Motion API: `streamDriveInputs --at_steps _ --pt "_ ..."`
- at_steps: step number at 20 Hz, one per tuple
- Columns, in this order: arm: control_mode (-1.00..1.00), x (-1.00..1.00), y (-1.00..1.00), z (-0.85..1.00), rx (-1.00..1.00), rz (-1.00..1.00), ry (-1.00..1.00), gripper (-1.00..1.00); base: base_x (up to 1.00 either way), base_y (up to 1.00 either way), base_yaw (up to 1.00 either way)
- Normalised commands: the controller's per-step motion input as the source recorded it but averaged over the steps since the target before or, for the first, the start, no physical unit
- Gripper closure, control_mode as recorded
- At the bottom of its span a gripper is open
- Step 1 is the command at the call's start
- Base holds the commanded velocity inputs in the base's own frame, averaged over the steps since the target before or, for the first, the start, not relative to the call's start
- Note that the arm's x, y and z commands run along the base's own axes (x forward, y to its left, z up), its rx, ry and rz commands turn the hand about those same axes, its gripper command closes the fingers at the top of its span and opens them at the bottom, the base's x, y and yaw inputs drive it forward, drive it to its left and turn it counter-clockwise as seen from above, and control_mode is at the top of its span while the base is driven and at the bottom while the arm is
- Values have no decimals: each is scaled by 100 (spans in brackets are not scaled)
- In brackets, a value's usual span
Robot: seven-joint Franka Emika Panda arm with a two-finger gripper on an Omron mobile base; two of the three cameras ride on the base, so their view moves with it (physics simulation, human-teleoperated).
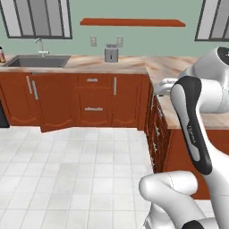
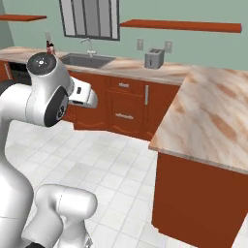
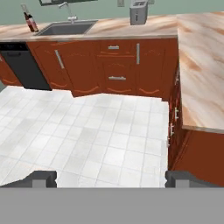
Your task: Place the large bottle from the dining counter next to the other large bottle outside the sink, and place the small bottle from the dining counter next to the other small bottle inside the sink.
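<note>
You see a matt grey steel sink (image 3: 65,28) sunk in the glossy marbled tabletop (image 3: 199,65), with polished wooden cabinet doors (image 3: 87,65) beneath it.

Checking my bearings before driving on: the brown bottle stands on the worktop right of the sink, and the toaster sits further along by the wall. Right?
Not quite. The brown bottle stands left of the sink, not right of it; the hand view shows this, and the right base view agrees. The toaster does sit further along by the wall.
</note>
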Motion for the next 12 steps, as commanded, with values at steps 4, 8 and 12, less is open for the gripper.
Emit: streamDriveInputs --at_steps 4,8,12 --pt "100 0 0 0 0 0 0 -100 -36 -100 2" --pt "100 0 0 0 0 0 0 -100 -40 -86 10" --pt "100 0 0 0 0 0 0 -100 -38 -69 14"
